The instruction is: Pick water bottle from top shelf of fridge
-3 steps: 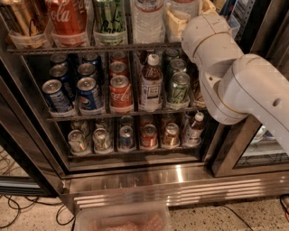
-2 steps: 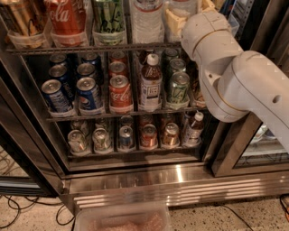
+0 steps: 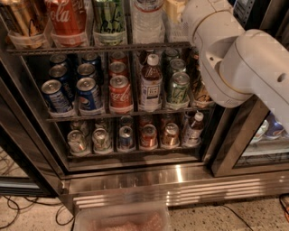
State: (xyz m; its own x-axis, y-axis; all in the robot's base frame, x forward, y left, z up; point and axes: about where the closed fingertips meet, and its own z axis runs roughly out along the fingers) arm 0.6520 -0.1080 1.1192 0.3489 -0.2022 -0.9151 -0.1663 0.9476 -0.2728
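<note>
The fridge (image 3: 135,173) stands open in front of me, with a dark frame and a shiny steel base. The top shelf (image 3: 97,48) is the uppermost dark wire rack and holds clear trays. The water bottle (image 3: 146,22) stands on it right of centre; it is clear and ribbed, and its cap is cut off by the top edge. My white arm (image 3: 235,63) reaches up from the right. The gripper (image 3: 175,8) is out of view.
On the top shelf left of the bottle stand a green can (image 3: 109,20), a red cola can (image 3: 67,20) and a gold can (image 3: 22,22). The middle rack holds cans and a brown-drink bottle (image 3: 150,83). The glass door (image 3: 253,149) stands right. A clear bin (image 3: 122,221) sits below.
The arm has shifted slightly up toward the top shelf. The bottles and cans have not moved.
</note>
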